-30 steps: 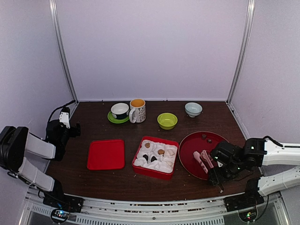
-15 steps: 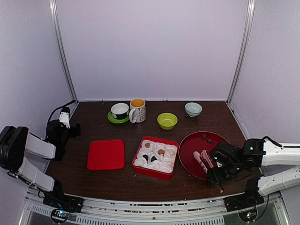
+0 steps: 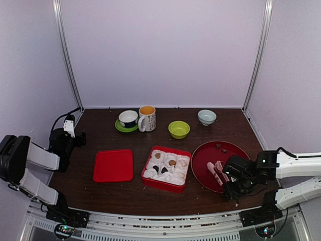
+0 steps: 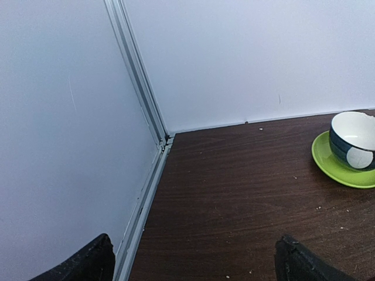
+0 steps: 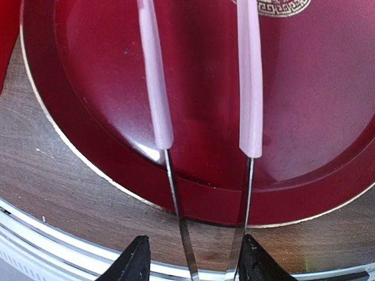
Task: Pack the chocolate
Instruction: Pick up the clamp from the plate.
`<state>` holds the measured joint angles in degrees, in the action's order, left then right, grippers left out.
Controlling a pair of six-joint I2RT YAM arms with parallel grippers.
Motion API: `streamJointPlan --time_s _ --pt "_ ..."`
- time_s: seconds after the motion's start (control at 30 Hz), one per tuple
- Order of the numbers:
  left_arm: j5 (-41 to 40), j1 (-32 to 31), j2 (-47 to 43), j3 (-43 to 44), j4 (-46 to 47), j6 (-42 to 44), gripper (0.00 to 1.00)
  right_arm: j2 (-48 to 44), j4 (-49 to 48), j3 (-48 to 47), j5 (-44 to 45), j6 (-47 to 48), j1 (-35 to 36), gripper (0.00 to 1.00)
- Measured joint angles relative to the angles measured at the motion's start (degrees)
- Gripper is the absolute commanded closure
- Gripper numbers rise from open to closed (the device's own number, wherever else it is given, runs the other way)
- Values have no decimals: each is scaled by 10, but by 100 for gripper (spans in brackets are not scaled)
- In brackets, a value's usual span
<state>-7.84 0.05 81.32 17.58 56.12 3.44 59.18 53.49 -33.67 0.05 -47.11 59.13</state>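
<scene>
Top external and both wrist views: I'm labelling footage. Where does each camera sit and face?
Top external: high behind the robot, looking down on the table; left arm, right arm show.
Left wrist: on the left gripper, facing the far-left corner and a cup on a green saucer; fingertips show.
Right wrist: on the right gripper, looking down at pink-handled tongs over the dark red plate; fingertips show.
Shared: top external also shows tongs, plate.

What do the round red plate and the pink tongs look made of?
Plate: glossy dark red, reflections, thin gold rim; probably lacquer or plastic. Tongs: matte pale pink arms, likely plastic or silicone, on thin shiny strips, apparently steel.
</scene>
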Motion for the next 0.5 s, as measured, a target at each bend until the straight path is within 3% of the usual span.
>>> streamJointPlan --time_s 0.5 --pt "0 0 0 0 0 0 2 11 -30 33 -3 -11 3 60"
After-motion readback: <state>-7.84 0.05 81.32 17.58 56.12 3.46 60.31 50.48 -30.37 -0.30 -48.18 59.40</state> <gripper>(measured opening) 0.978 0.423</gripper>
